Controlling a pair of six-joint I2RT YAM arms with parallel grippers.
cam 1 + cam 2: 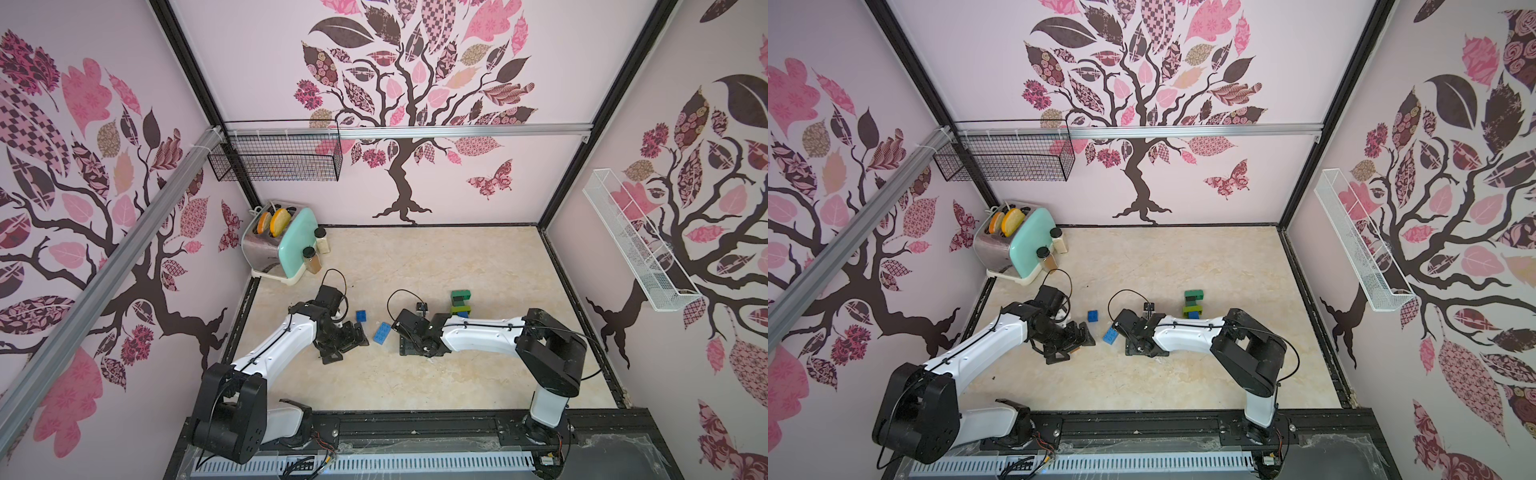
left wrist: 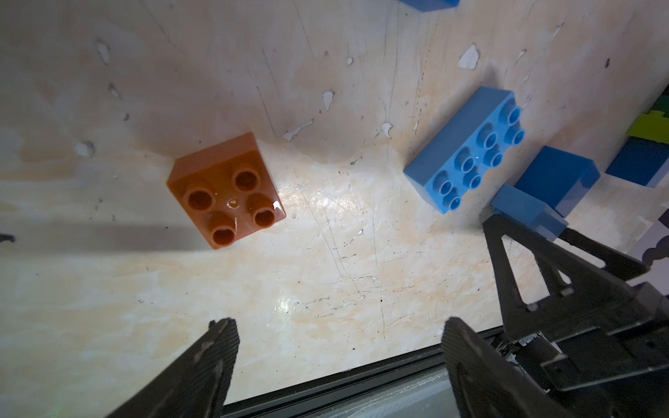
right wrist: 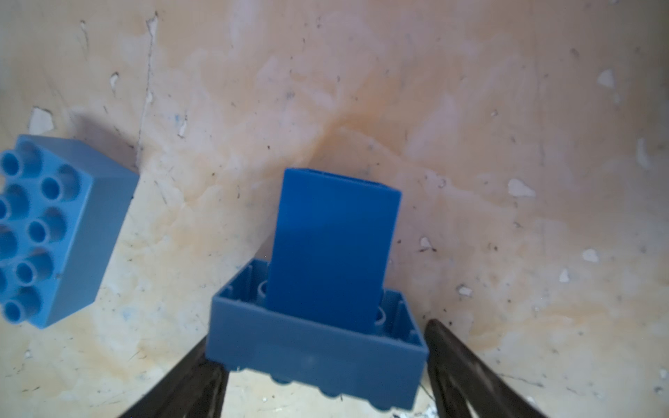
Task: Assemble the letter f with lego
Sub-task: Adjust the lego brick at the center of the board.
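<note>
Within the right hand — joined blue bricks, gripped.

One brown brick, two jars

You've got table in beige marble, white scuffs; square brick orange-brown; long brick light blue; small brick blue; in your right wrist view, dark blue brick and mid-blue brick; stack dark green, black, lime, blue at base; walls pale pink, dark brown tree print, pink patterned leaves; toaster mint and chrome; arms white and black.
</note>
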